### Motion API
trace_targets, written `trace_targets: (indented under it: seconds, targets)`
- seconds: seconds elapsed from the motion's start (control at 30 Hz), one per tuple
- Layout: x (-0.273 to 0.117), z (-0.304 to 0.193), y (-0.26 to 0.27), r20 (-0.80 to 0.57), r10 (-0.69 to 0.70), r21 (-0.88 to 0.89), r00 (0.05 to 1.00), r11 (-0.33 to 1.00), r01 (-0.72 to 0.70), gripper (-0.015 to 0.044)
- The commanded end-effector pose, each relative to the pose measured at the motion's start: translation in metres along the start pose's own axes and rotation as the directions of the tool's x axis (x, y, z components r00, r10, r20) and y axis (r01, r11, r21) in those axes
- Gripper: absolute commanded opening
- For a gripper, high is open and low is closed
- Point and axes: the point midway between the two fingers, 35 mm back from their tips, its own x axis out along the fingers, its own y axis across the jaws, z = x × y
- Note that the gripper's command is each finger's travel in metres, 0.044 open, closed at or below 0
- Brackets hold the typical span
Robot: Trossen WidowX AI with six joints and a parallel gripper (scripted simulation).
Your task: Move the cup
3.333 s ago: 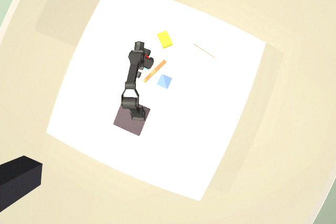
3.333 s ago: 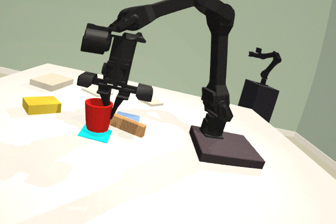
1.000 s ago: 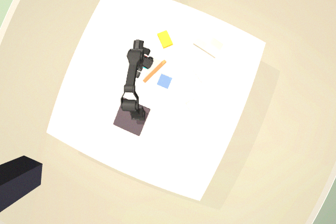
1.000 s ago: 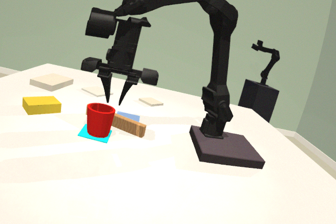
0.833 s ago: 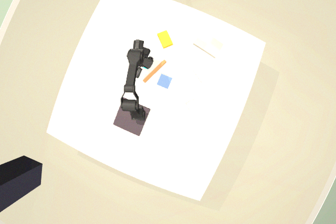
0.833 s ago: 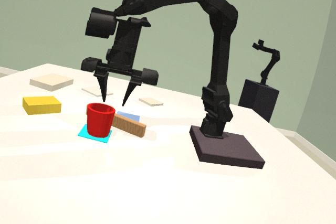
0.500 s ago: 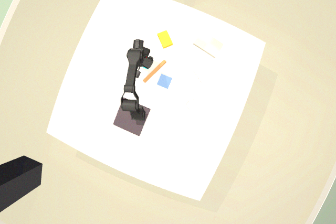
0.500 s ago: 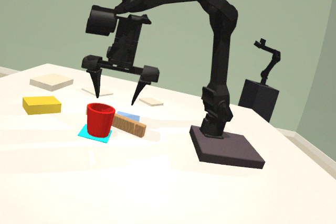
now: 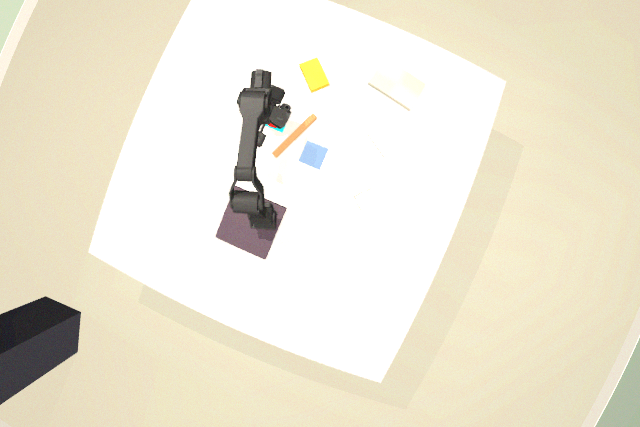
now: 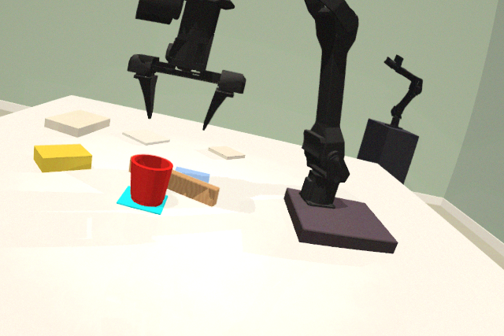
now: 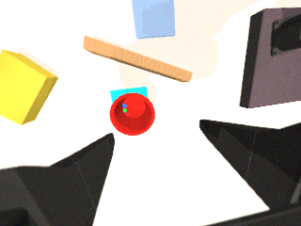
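Note:
The red cup (image 10: 150, 182) (image 11: 136, 126) stands upright on the cyan pad (image 9: 281, 128) (image 10: 125, 200) (image 11: 129, 91); in the top view the arm hides most of it. A blue marble (image 11: 124, 105) and a green marble (image 11: 125, 110) show inside the cup. The other pad, light blue (image 9: 313, 154) (image 10: 190, 172) (image 11: 154, 19), has nothing on it and lies just beyond the wooden bar. My gripper (image 10: 176, 123) (image 11: 157, 130) is wide open and empty, with its fingertips well above the cup's rim and pointing down.
A wooden bar (image 9: 293, 136) (image 10: 195, 188) (image 11: 136, 59) stands between the two pads. A yellow block (image 9: 314, 75) (image 10: 63, 157) (image 11: 23, 89) lies to one side. Pale slabs (image 10: 77, 120) (image 10: 146, 137) (image 10: 226, 152) lie farther back. The arm's dark base plate (image 9: 237, 236) (image 10: 346, 228) (image 11: 273, 80) is on the table.

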Motion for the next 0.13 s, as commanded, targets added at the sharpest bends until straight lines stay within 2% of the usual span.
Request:
trace_targets:
  seconds: [0.0, 0.1]
  targets:
    - [-0.0097, 0.0001, -0.0003, -0.004, 0.008, 0.001, 1.000, 1.000, -0.008, 0.0440]
    - [-0.0054, 0.0001, -0.0001, -0.001, 0.004, 0.000, 1.000, 1.000, -0.004, 0.0440]
